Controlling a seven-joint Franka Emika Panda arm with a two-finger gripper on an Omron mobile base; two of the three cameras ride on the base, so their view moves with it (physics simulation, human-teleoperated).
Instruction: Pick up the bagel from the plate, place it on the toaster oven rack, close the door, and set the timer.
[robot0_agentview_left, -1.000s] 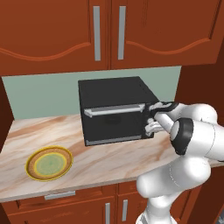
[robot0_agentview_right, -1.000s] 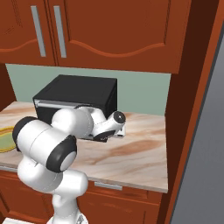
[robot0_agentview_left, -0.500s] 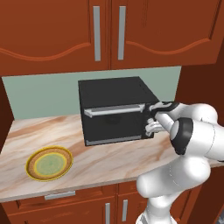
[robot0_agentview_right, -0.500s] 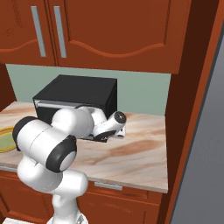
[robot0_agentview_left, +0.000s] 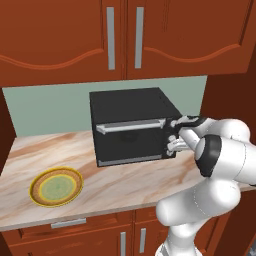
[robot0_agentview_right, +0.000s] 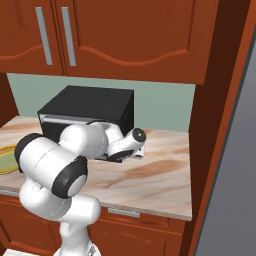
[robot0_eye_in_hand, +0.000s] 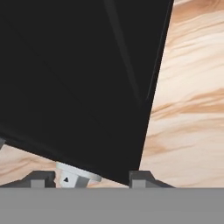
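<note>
the small white timer knob (robot0_eye_in_hand: 72, 178) with its black pointer mark is sitting at the bottom left of the hand view, between the two dark finger tips of the robot's two-finger gripper (robot0_eye_in_hand: 92, 179), right against the black box-shaped toaster oven (robot0_agentview_left: 131, 125). in the left base view the gripper (robot0_agentview_left: 174, 136) is standing at the right centre of the frame, at the oven's right front edge. the black drop-down door (robot0_agentview_left: 131, 140) with its silver bar handle is standing shut. the round plate (robot0_agentview_left: 56, 186) with the yellow-orange rim is lying at the lower left on the marbled counter (robot0_agentview_left: 125, 185), bare of any bagel, so the bagel is probably inside. the fingers are standing part open on either side of the knob; whether they are gripping it cannot be told. the step in hand looks like setting the timer: the fingers should be pinching the knob squarely before the wrist is rolling, or they will be slipping round it.
</note>
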